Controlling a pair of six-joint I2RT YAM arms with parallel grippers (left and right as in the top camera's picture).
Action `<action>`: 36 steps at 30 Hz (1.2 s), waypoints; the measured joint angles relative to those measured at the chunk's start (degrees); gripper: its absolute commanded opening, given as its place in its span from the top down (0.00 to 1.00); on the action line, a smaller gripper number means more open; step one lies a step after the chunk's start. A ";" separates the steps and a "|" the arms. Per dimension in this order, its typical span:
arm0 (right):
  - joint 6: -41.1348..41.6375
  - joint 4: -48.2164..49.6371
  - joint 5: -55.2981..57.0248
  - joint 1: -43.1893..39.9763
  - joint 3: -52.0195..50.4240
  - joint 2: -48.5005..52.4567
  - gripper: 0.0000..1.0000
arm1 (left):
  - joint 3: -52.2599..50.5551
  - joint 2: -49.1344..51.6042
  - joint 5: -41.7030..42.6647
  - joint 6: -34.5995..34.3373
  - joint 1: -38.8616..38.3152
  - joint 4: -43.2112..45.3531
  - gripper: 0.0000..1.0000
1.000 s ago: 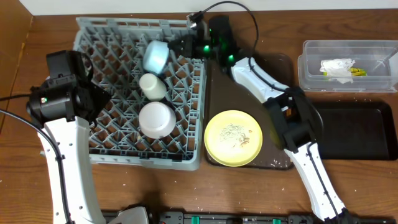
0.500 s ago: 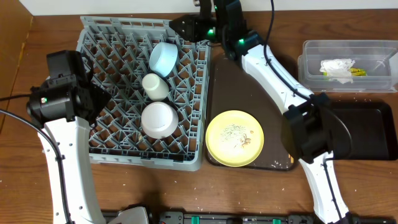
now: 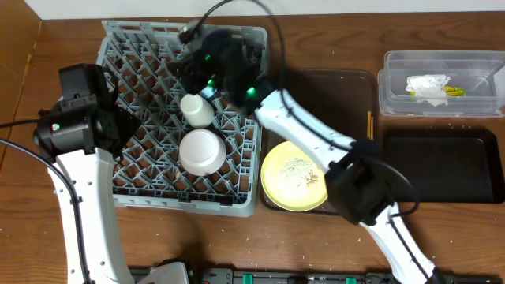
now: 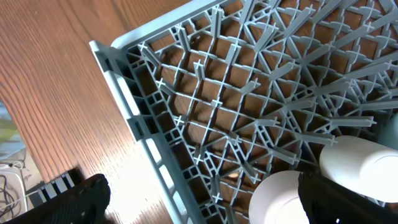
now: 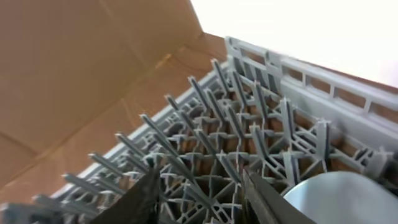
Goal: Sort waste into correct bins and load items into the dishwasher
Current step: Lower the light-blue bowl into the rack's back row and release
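**Light blue bowl just outside the parted right gripper, far part of the rack**

Shows mainly in the right wrist view: light blue bowl (image 5: 339, 199) as a pale rounded rim at the lower right, among the pegs of the grey dish rack (image 3: 142, 193). Lies just beside 1 finger, not between the 2. Mostly hidden under the arm from overhead.

- **Right gripper** (image 5: 202, 199): over the far middle of the rack, fingers spread, holding nothing.
- **Left gripper** (image 4: 205, 205): at the rack's left edge, fingers wide apart, empty.
- **In the rack:** small white cup (image 3: 196, 109) just nearer than the right gripper, pinkish-white bowl (image 3: 198, 151) nearer again.
- **Right of the rack:** yellow plate (image 3: 293, 175) with crumbs (image 3: 296, 167) on the brown tray (image 3: 331, 87), and chopsticks (image 3: 368, 124) at its right edge.
- **Far right:** wrapper (image 3: 428, 85) inside the clear tub (image 3: 394, 99), black tray (image 3: 442, 166) nearer.
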 measured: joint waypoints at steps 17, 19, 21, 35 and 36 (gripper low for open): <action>-3.74 -4.28 15.82 -2.99 0.96 5.20 0.99 | 0.00 0.00 0.00 0.00 0.00 0.00 0.02; -3.85 -8.35 17.49 -2.99 2.34 5.20 0.99 | 0.00 0.00 0.00 0.00 0.00 0.00 0.02; -3.98 -12.11 18.60 -3.13 3.98 5.22 0.99 | 0.00 0.00 0.00 0.00 0.00 0.00 0.02; -4.39 -12.90 6.21 -2.43 15.30 5.81 0.99 | 0.00 0.00 0.00 0.00 0.00 0.00 0.02; -4.37 -12.70 6.03 -2.03 15.30 6.10 0.99 | 0.00 0.00 0.00 0.00 0.00 0.00 0.02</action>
